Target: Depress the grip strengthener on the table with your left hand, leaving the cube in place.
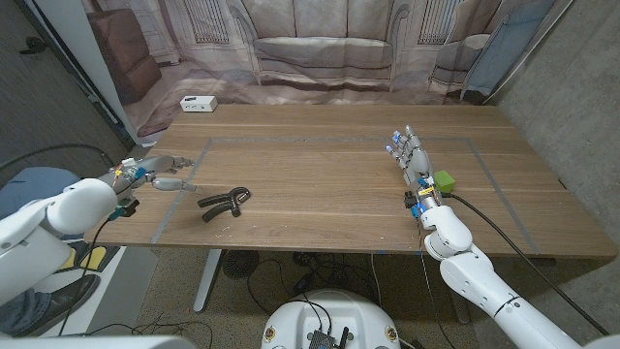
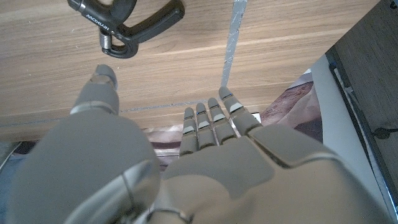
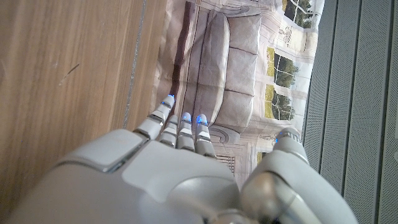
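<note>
The black grip strengthener (image 1: 225, 202) lies on the wooden table (image 1: 320, 184), left of centre near the front edge; in the left wrist view the grip strengthener (image 2: 127, 23) shows its handles and spring. My left hand (image 1: 155, 174) hovers at the table's left edge, a little left of it, fingers apart and holding nothing; the left hand (image 2: 186, 168) shows from behind in its wrist view. The green cube (image 1: 444, 180) sits on the right side. My right hand (image 1: 412, 157) stands just left of the cube, fingers straight and empty, and the right hand (image 3: 186, 168) shows likewise in its wrist view.
A white box (image 1: 198, 103) rests at the table's far left corner. Grey tape lines (image 1: 184, 184) mark a rectangle on the tabletop. A backdrop printed with a sofa (image 1: 320, 48) hangs behind the table.
</note>
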Motion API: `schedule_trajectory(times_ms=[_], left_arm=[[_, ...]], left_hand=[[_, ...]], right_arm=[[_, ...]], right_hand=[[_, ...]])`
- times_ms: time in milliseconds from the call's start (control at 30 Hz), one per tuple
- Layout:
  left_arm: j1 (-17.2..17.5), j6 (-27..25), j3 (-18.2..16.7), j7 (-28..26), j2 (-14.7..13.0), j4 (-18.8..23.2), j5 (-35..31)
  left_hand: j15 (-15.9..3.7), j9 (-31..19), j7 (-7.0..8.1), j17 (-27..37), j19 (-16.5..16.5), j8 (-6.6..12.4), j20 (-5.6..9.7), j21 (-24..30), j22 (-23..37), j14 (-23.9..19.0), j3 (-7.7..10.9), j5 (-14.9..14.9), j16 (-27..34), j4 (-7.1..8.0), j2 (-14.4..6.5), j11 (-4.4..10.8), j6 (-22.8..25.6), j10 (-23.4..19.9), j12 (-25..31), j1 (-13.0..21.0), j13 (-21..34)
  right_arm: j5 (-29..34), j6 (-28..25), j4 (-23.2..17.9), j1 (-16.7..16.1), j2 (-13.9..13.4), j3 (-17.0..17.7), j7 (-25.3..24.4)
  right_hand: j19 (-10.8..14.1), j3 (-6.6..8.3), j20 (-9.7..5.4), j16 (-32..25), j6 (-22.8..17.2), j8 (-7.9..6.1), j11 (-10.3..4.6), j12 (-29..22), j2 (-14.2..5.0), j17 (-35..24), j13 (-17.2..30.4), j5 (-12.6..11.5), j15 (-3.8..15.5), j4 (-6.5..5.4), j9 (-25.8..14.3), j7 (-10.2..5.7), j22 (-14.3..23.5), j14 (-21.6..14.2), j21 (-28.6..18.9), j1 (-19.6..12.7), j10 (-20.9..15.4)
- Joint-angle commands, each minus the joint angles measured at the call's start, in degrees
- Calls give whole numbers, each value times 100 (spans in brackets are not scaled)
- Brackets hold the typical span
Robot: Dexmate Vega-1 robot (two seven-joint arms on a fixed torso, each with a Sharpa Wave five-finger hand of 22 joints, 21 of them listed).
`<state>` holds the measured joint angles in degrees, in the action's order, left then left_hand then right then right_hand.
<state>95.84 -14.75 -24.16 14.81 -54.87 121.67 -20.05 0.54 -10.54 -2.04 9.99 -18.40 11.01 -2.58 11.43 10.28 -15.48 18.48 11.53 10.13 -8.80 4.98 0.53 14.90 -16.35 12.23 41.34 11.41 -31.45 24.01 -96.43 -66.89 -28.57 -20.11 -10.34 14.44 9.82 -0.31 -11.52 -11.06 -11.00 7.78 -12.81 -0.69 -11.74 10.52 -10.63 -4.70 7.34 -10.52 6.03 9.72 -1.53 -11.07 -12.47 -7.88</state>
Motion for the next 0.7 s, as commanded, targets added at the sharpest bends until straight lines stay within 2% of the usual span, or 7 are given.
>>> schedule_trajectory(times_ms=[33, 233, 333, 500, 700], left_arm=[[-162, -257, 158, 476, -232, 111, -369], [-198, -310, 239, 595, -311, 145, -532], [-210, -407, 285, 675, -367, 185, -639], [-287, -520, 410, 812, -508, 209, -779], [-461, -520, 592, 921, -687, 136, -811]], left_hand=[[-29, -27, 48, 24, 33, -9, -4, -6, 16, 22, 134, -29, 22, -42, -120, 42, -48, 39, -11, 242, 27], [-67, -27, 71, 20, 33, -1, 12, -3, 14, 13, 164, -46, 35, -65, -154, 119, -46, 46, -12, 356, 28], [-47, -27, 140, 16, 66, -8, 6, -11, 12, 115, 167, -62, 5, -74, -152, 203, -89, 137, -42, 446, 29], [-90, -28, 179, 15, 106, -3, 59, -21, 12, 135, 143, -74, 14, -56, -134, 183, -86, 147, -39, 457, 30], [-142, -29, 141, 15, 61, 58, 110, 5, 12, 6, 62, -92, 70, -2, -73, 151, 87, 2, 25, 398, 32]], right_arm=[[13, -61, -64, -9, -8, -1, -53], [15, -51, -62, -1, -18, -4, -28], [-10, -60, -58, 15, -10, -7, -13], [-39, -17, -19, 41, 30, -20, 21], [3, -16, -41, 29, 14, -15, -7]], right_hand=[[8, 24, 26, -23, -31, -10, -3, 15, 7, 2, 17, -12, -25, 23, -10, -15, 11, -10, -16, -66, -56], [12, 25, 22, -24, -34, -9, 2, 18, 2, 1, 17, -11, -28, 23, -10, -12, 11, -15, -16, -70, -61], [11, 25, 24, -24, -35, -8, 1, 20, 0, 1, 18, -11, -27, 22, -10, -13, 11, -19, -15, -71, -64], [16, 27, 30, -23, -38, -8, 8, 22, -5, 1, 18, -11, -28, 24, -10, -16, 11, -20, -16, -78, -70], [21, 29, 38, -24, -44, -9, -1, 24, -12, 1, 18, -10, -30, 25, -10, -18, 12, -27, -17, -85, -75]])
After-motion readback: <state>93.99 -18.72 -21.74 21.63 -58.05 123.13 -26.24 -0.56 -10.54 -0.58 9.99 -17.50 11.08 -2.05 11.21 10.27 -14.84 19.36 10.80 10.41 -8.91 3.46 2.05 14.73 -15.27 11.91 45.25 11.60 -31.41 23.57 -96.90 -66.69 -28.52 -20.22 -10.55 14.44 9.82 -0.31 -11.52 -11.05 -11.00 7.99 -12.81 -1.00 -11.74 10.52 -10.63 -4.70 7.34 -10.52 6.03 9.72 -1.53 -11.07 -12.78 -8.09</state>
